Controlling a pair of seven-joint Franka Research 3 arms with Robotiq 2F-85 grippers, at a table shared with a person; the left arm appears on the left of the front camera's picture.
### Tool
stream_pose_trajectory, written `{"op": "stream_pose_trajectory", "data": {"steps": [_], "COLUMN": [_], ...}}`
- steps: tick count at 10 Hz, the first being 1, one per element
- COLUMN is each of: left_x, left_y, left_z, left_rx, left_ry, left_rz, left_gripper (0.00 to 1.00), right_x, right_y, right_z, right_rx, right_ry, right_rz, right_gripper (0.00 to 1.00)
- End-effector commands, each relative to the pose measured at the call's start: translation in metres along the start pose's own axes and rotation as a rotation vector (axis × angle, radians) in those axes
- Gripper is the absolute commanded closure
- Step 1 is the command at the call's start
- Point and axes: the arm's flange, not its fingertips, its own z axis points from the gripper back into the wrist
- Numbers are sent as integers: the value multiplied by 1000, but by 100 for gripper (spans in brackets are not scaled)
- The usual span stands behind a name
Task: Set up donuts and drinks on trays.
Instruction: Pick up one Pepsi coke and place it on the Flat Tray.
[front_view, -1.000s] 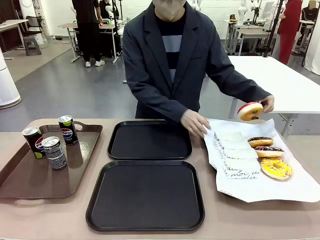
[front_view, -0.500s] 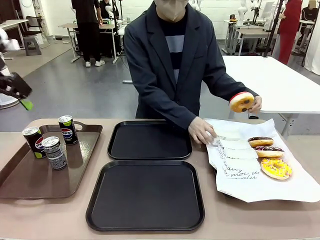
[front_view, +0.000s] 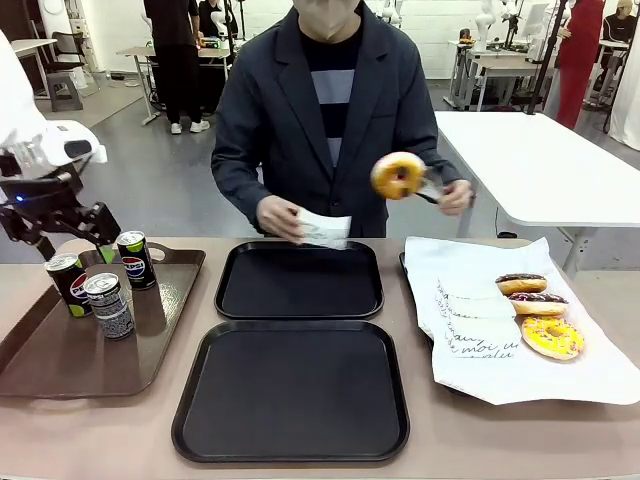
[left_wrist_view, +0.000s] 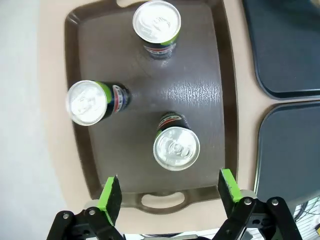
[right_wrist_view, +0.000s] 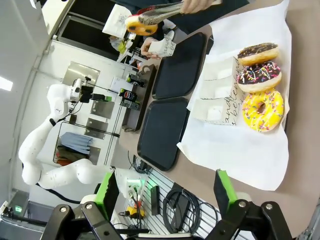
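Three drink cans stand on a long brown tray (front_view: 60, 370): two black Pepsi cans (front_view: 135, 258) (front_view: 67, 283) and a grey patterned can (front_view: 108, 305). My left gripper (front_view: 75, 245) (left_wrist_view: 170, 192) hangs open above them with nothing between its fingers; the grey can (left_wrist_view: 176, 147) is nearest below it. Two black square trays (front_view: 300, 280) (front_view: 292, 390) lie bare in the middle. The person holds a golden donut (front_view: 398, 175) in tongs and a paper sleeve (front_view: 325, 228) over the far tray. My right gripper (right_wrist_view: 165, 192) is open, high above the table.
At the right, a white paper sheet (front_view: 520, 375) carries a chocolate donut (front_view: 521, 283), a sprinkled donut (front_view: 538, 301), a yellow-iced donut (front_view: 552, 336) and open paper sleeves (front_view: 470, 300). The person stands at the far edge, arms over the far tray.
My left arm has come in from the left and dropped over the brown tray. The person has picked up a paper sleeve and carried the donut in tongs leftward.
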Motion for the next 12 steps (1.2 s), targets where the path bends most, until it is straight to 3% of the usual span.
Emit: {"op": "stream_pose_trajectory", "data": {"steps": [1, 2, 8, 12], "left_x": [6, 0, 1, 14], "left_y": [-8, 0, 1, -15], "left_z": [-9, 0, -1, -34], "left_rx": [-60, 0, -18, 32], "left_ry": [34, 0, 2, 23], "left_rz": [7, 0, 0, 11], "left_gripper": [0, 0, 0, 0], "right_x": [2, 2, 2, 2], "right_y": [-1, -1, -1, -1], "right_z": [-1, -1, -1, -1], "right_rx": [23, 23, 23, 23], "right_ry": [-24, -24, -24, -24], "right_rz": [19, 19, 19, 19], "right_gripper": [0, 0, 0, 0]}}
